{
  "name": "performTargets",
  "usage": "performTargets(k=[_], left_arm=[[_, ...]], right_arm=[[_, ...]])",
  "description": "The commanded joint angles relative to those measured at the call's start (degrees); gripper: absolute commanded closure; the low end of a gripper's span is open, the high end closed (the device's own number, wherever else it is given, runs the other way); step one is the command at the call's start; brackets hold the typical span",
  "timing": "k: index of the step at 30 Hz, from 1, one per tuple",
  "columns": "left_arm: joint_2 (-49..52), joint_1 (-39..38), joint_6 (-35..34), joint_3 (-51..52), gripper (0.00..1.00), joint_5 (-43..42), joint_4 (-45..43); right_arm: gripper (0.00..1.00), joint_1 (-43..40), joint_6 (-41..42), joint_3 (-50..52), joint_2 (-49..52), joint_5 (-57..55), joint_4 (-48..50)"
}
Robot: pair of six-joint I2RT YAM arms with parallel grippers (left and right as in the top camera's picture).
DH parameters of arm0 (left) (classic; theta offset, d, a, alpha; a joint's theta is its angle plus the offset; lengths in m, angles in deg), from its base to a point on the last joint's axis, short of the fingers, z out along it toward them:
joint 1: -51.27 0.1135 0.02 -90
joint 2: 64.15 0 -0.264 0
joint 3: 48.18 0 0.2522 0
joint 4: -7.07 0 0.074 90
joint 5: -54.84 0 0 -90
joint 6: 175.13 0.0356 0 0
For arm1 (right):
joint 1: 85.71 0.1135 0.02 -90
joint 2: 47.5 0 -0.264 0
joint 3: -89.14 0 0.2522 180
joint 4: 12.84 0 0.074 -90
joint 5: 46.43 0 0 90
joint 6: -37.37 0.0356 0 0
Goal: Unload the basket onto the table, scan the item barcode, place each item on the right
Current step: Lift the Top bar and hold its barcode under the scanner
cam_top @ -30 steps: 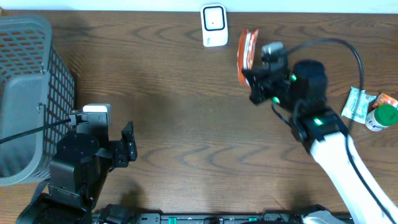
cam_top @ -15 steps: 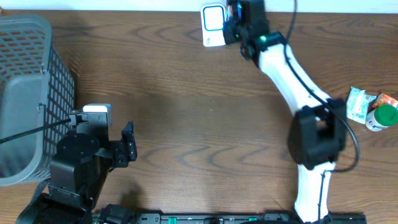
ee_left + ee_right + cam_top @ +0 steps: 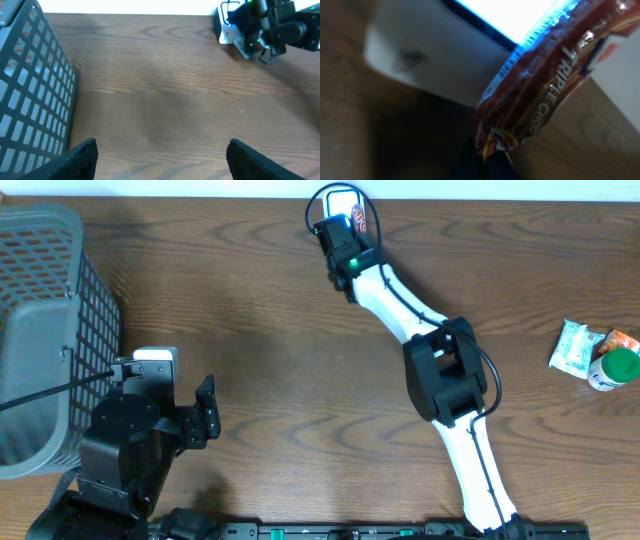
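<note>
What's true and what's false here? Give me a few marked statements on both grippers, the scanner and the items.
1. The right gripper holds the red snack packet up against the white barcode scanner. True.
2. The left gripper is shut on an item. False: its jaws stand wide open and empty over bare wooden table.
3. The grey mesh basket sits on the left arm's side of the table. True.
4. The green-capped bottle is inside the basket. False: it stands on the table at the far right edge, beside small packets.
</note>
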Motion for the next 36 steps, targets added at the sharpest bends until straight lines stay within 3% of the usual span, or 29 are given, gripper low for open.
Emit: performTargets(k=[1, 13, 20, 22, 29, 36], left_arm=[[-0.1, 0.0, 0.1, -0.8, 0.17, 0.5, 0.0], [-0.1, 0.0, 0.1, -0.8, 0.17, 0.5, 0.0], [-0.1, 0.0, 0.1, -0.8, 0.17, 0.5, 0.0], [-0.1, 0.0, 0.1, -0.8, 0.17, 0.5, 0.0], [-0.1, 0.0, 0.1, -0.8, 0.17, 0.5, 0.0], [-0.1, 0.0, 0.1, -0.8, 0.17, 0.5, 0.0]], right_arm=[[0.99, 1.7, -4.6, -1.2, -1.2, -3.9, 0.5], [0.99, 2.2, -10.6, -2.7, -3.2, -9.4, -4.1], [0.99, 1.5, -13.0, -3.8, -5.3, -17.7, -0.8], [0.99, 1.5, -17.6, -3.8, -5.3, -21.1, 3.6], [0.99, 1.6, -32.9, -3.6, -4.7, -17.0, 13.0], [0.99, 1.6, -41.4, -0.8, -3.5, -15.6, 12.1]])
